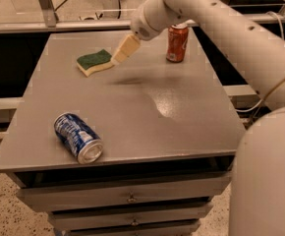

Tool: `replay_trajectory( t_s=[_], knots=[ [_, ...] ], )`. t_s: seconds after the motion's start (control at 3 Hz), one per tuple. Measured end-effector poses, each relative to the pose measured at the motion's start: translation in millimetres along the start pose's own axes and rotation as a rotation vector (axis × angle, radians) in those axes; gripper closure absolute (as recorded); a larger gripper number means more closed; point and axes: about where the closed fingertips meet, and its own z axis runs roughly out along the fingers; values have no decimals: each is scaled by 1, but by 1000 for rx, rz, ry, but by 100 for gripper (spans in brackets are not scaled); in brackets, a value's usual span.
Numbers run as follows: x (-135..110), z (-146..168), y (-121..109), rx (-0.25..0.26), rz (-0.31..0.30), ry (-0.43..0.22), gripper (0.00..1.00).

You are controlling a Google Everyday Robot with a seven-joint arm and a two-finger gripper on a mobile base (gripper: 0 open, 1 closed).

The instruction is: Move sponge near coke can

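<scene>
The sponge, dark green on top with pale yellow foam beneath, lies flat at the back left of the grey table. The coke can, red-orange with a silver top, stands upright at the back right of the table. My gripper hangs well above the table, right beside the sponge's right end, its cream-coloured fingers pointing down and to the left. It holds nothing that I can see. The white arm reaches in from the upper right, passing just left of the coke can.
A blue and silver can lies on its side near the table's front left edge. Drawers sit below the tabletop. A railing and glass panel run behind the table. My white body fills the lower right corner.
</scene>
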Motion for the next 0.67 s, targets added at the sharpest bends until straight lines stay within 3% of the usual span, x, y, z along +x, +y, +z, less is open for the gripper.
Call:
replay_trajectory(
  t_s=[0.33,0.67],
  knots=[
    [-19,55,14,-115,53,-58,0],
    [-18,80,28,-190,90,-59,0]
  ],
)
